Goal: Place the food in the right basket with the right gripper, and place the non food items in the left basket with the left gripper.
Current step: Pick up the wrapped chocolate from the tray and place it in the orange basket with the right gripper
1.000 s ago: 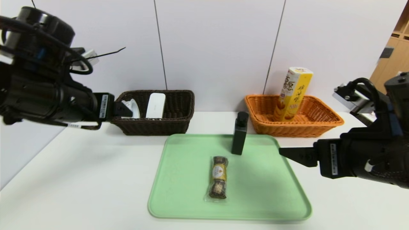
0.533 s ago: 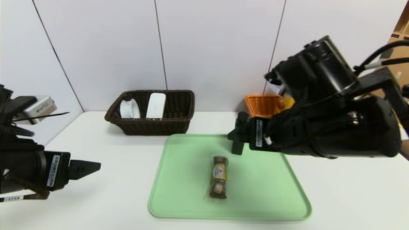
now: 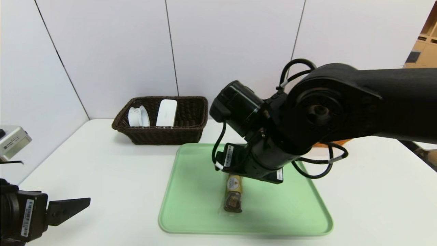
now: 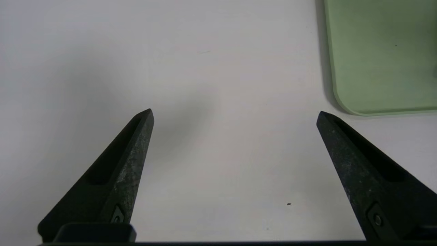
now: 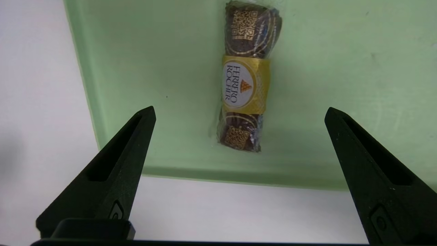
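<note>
A brown-and-gold chocolate snack pack (image 3: 233, 195) lies on the green tray (image 3: 191, 205). My right arm (image 3: 273, 136) reaches over the tray and covers its own fingers in the head view. In the right wrist view my right gripper (image 5: 239, 108) hangs open above the pack (image 5: 245, 85), apart from it. The dark brown left basket (image 3: 160, 135) holds a white ribbed container (image 3: 138, 117) and a flat white case (image 3: 166, 112). Of the orange right basket only a sliver (image 3: 324, 144) shows past the arm. My left gripper (image 3: 73, 208) is open and empty at the table's near left.
The left wrist view shows bare white tabletop between the left fingers (image 4: 129, 164), with a corner of the green tray (image 4: 382, 51) off to one side. White wall panels stand behind both baskets. The right arm hides the tray's back right part.
My right arm swung from the right side over the tray and now hangs above the chocolate pack. My left arm drew back from the dark basket to the near left.
</note>
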{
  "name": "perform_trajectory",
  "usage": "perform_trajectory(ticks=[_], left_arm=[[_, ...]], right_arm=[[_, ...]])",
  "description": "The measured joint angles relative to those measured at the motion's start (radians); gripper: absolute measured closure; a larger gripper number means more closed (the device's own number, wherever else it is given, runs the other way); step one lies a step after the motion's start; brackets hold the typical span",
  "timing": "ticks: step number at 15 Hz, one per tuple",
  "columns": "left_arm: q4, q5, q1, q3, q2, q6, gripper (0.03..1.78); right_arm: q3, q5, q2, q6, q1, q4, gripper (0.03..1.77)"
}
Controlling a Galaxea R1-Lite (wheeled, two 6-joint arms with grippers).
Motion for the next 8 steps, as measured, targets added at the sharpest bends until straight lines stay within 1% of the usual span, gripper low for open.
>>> perform_trajectory(ticks=[4, 8], left_arm=[[0.005, -0.002, 0.0, 0.027, -0.08, 0.007, 0.12], [0.006, 0.001, 0.0, 0.039, -0.125, 0.009, 0.12]], right_arm=[[-0.048, -0.012, 0.088, 0.002, 0.002, 0.002, 0.09], [-0.053, -0.025, 0.13, 0.003, -0.001, 0.005, 0.09]])
